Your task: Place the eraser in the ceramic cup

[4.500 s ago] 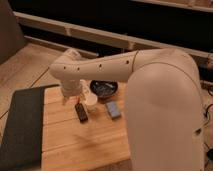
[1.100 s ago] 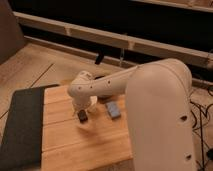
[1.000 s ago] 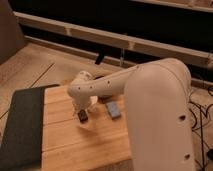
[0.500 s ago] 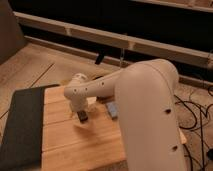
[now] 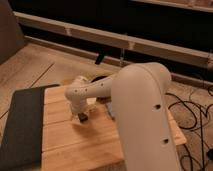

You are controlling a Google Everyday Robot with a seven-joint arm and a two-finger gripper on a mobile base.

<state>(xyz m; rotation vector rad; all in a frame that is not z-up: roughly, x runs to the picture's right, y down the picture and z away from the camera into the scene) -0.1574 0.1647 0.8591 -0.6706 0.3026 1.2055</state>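
Observation:
The eraser (image 5: 83, 118) is a small black block lying on the wooden table (image 5: 70, 147), left of the middle. My gripper (image 5: 80, 112) hangs right over it at the end of the white arm (image 5: 100, 89), open, with its tip down at the eraser's top. I cannot tell whether it touches the block. My wrist covers the spot just behind the eraser, and the ceramic cup is partly visible just right of it.
A dark shallow bowl (image 5: 103, 78) peeks out behind the forearm at the table's far edge. A dark grey mat (image 5: 22, 125) covers the table's left end. My bulky white upper arm (image 5: 145, 125) blocks the table's right half. Cables (image 5: 195, 110) lie on the floor at right.
The arm has swung further across the view and the gripper has come down closer onto the eraser. The eraser has not moved.

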